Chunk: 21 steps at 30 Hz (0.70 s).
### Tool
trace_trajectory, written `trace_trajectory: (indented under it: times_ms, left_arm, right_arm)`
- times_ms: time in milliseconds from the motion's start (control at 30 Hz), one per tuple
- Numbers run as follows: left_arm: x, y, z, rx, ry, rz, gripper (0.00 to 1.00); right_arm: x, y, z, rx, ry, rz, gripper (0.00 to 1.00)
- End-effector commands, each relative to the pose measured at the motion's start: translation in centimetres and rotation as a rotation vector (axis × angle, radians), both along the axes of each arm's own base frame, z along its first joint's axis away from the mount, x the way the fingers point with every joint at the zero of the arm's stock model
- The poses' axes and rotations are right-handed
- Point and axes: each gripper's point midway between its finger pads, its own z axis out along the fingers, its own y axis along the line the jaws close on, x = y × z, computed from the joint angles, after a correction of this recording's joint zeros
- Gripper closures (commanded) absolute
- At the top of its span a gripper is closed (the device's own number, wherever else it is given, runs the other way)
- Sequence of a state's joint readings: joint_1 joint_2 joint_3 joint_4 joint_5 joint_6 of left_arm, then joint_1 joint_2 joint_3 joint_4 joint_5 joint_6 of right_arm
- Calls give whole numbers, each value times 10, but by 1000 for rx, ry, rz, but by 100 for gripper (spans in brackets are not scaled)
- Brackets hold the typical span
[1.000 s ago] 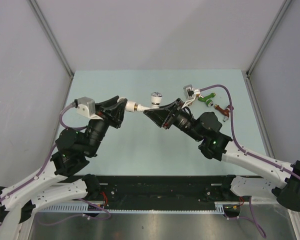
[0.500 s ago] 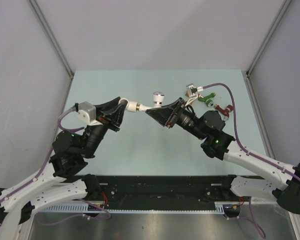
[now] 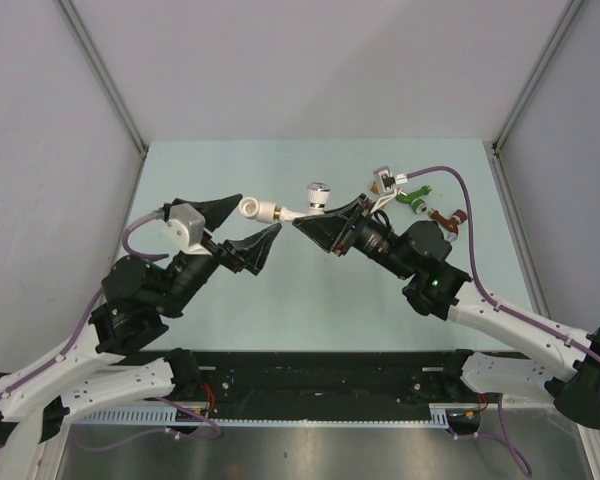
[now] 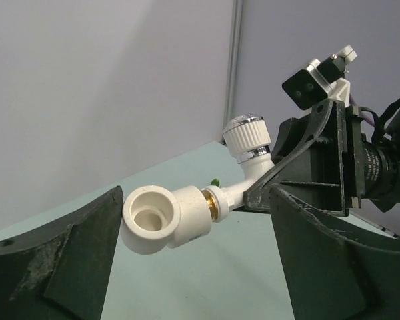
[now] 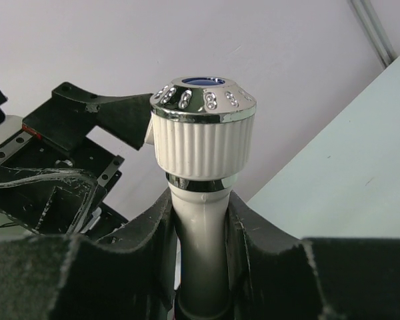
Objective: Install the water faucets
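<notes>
The white water faucet (image 3: 310, 205) with its silvery knob (image 3: 318, 191) hangs in mid-air above the table, a white elbow pipe connector (image 3: 252, 208) screwed onto its brass end. My right gripper (image 3: 315, 222) is shut on the faucet's body (image 5: 200, 247), below the ribbed knob (image 5: 203, 127). My left gripper (image 3: 248, 224) is open around the connector (image 4: 153, 220). One finger (image 4: 60, 260) is right beside the connector and the other (image 4: 333, 260) stands well apart. A green faucet (image 3: 412, 200) and a dark red faucet (image 3: 442, 216) lie on the table at the back right.
The pale green table (image 3: 280, 290) is flanked by grey walls. The right arm's purple cable (image 3: 458, 205) loops over the two loose faucets. A black rail (image 3: 320, 375) runs along the near edge between the arm bases.
My left gripper has opened and let go of the elbow connector, and its wrist has drawn back a little. The right gripper keeps holding the faucet in place.
</notes>
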<state>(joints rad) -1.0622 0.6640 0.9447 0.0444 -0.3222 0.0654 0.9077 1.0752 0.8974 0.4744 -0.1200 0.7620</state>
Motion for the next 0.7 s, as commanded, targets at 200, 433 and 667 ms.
trace_trajectory:
  times_ms: [200,433,667]
  left_arm:
    - [5,23,30,-97,278,111,0]
    - [21,13,6,-32,547,161,0]
    - [42,-3,-29,-177,793,-51,0]
  right_arm:
    - [30,-20,14,-44,-202,-211,100]
    - [28,-27,10,-83,-462,-279,100]
    - [16,-31,7,-134,-730,-291,100]
